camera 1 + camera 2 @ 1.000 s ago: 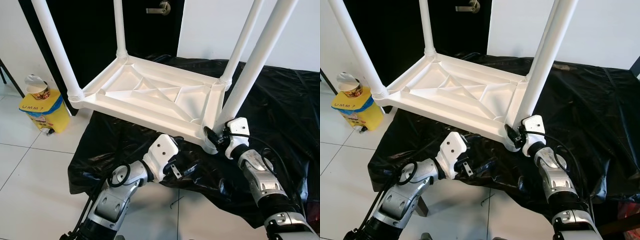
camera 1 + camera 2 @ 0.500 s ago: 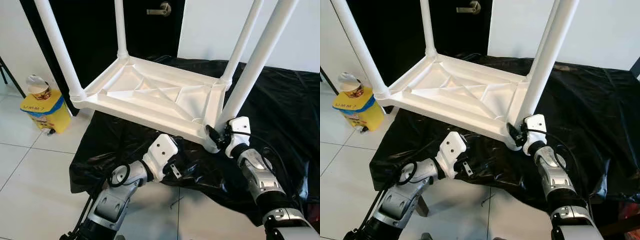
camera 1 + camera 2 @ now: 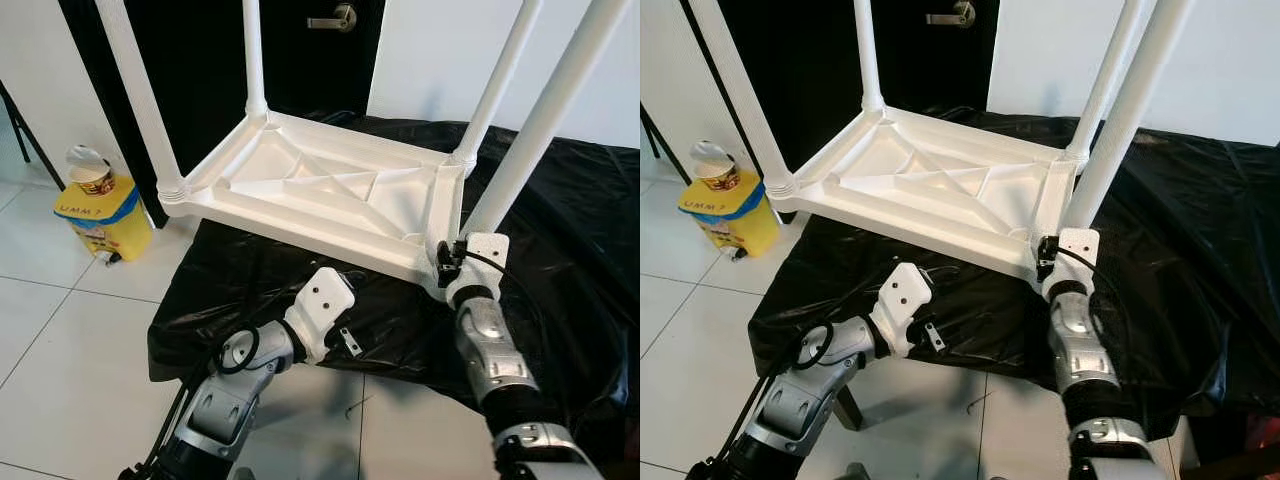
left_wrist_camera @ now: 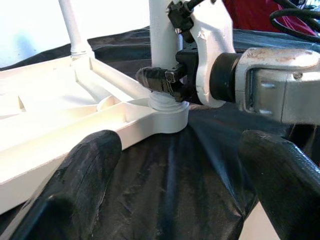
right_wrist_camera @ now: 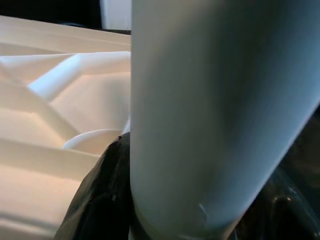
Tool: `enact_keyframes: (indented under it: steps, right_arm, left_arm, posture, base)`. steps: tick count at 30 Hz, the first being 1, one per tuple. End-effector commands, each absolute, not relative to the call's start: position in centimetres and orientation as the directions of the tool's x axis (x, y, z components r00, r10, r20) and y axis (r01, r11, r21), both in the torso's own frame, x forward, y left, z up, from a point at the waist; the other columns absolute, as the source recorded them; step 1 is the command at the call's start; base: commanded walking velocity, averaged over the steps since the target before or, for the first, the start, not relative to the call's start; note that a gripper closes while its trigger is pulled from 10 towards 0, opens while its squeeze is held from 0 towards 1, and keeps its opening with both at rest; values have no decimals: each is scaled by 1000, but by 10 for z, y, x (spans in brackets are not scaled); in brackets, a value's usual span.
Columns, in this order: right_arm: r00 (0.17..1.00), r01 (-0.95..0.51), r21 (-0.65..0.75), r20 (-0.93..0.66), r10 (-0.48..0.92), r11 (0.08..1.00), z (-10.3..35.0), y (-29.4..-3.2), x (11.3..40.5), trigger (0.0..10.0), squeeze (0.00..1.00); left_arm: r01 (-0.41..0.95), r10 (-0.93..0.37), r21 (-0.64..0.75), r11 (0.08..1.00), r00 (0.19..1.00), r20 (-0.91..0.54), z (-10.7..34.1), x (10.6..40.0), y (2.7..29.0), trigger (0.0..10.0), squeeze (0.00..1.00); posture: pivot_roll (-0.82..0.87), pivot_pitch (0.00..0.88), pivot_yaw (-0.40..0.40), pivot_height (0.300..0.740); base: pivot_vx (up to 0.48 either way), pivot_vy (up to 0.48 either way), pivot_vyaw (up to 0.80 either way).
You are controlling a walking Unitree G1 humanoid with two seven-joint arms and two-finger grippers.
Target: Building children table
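- While the white children's table (image 3: 330,190) lies upside down on a black plastic sheet (image 3: 560,230), its four legs stand up from the corners of its ribbed underside.
- That sheet is draped over a low surface, and the table sits toward the sheet's left and back part, its near long edge running well back from the sheet's front edge.
- At the table's near right corner, the right gripper (image 3: 447,262) is clenched on the base of the near right leg (image 3: 540,130), just above the round socket where the leg meets the frame.
- From the left wrist view, one black finger (image 4: 157,80) of that gripper wraps the leg right above the collar (image 4: 167,102).
- From the right wrist view, the leg (image 5: 210,110) sits hard against a dark finger (image 5: 102,200).
- Further left, the left gripper (image 3: 362,335) hovers over the sheet in front of the table's near edge, apart from the table.
- Its two fingers (image 4: 85,170) are spread wide with nothing between them, pointing toward the corner that the right gripper holds.
- On the tiled floor (image 3: 60,330) off the sheet's left edge stands a yellow bin (image 3: 100,215) with a blue bag lining, and a paper cup (image 3: 90,170) sits on top of it.
- Behind the table is a black door (image 3: 300,60) with a metal lever handle (image 3: 335,18).
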State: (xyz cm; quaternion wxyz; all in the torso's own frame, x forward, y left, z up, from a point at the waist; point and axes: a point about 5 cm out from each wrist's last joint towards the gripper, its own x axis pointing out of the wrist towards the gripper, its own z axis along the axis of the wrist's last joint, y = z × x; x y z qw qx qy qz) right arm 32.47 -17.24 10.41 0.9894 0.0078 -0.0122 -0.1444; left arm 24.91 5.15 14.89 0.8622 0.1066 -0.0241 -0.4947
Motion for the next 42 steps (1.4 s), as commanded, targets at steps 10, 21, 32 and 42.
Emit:
enact_keyframes:
  steps: [10, 21, 32, 42]
  right_arm:
    - [947, 317, -15, -53, -317, 948, 88, -172, 318, 10000, 0]
    - [979, 192, 1, 62, -192, 981, 108, -171, 317, 10000, 1000]
    - [988, -157, -38, 3, 157, 987, 96, -203, 303, 10000, 0]
    - [930, -366, -154, -52, 363, 918, 102, -213, 316, 10000, 0]
  left_arm:
    - [827, -838, 211, 522, 543, -56, 150, 250, 51, 10000, 0]
    - [820, -831, 207, 534, 554, -52, 150, 247, 52, 10000, 0]
    - [815, -823, 192, 547, 565, -53, 147, 243, 53, 10000, 0]
    - [811, -819, 195, 552, 571, -56, 148, 244, 54, 10000, 0]
  posture:
    - [57, 26, -91, 740]
    - [63, 35, -103, 740]
    - [62, 53, -117, 740]
    - [81, 51, -119, 740]
  base:
    - [0, 0, 0]
    - [0, 0, 0]
    - [0, 0, 0]
    - [0, 0, 0]
